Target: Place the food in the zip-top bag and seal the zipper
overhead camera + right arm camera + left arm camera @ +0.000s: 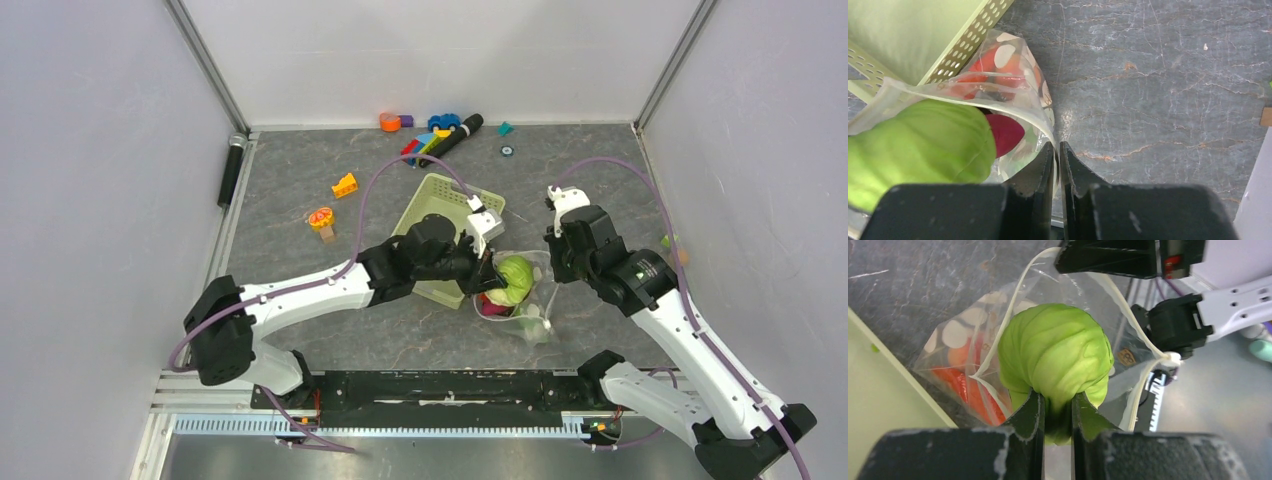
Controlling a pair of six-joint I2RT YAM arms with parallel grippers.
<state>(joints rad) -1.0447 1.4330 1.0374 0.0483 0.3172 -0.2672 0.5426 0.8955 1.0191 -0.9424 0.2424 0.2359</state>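
Note:
My left gripper (pixel 1057 402) is shut on the round green cabbage (pixel 1055 354) and holds it in the open mouth of the zip-top bag (pixel 968 340). The pale zipper (pixel 1013 300) loops around the cabbage. Red-orange food (pixel 965 385) lies inside the bag. My right gripper (pixel 1057 152) is shut on the bag's zipper edge (pixel 1040 125) and holds the mouth up. The right wrist view shows the cabbage (pixel 918 145), a dark maroon ball (pixel 1005 134) and orange food (pixel 998 65) in the bag. In the top view the cabbage (pixel 515 278) sits between the left gripper (pixel 487 270) and the right gripper (pixel 552 270).
The pale green slotted basket (pixel 440 215) stands just left of the bag, under my left wrist. Colourful block toys (pixel 430 140), a yellow block (pixel 345 185) and an orange piece (pixel 321 219) lie toward the back. A black cylinder (pixel 231 170) lies at the left wall.

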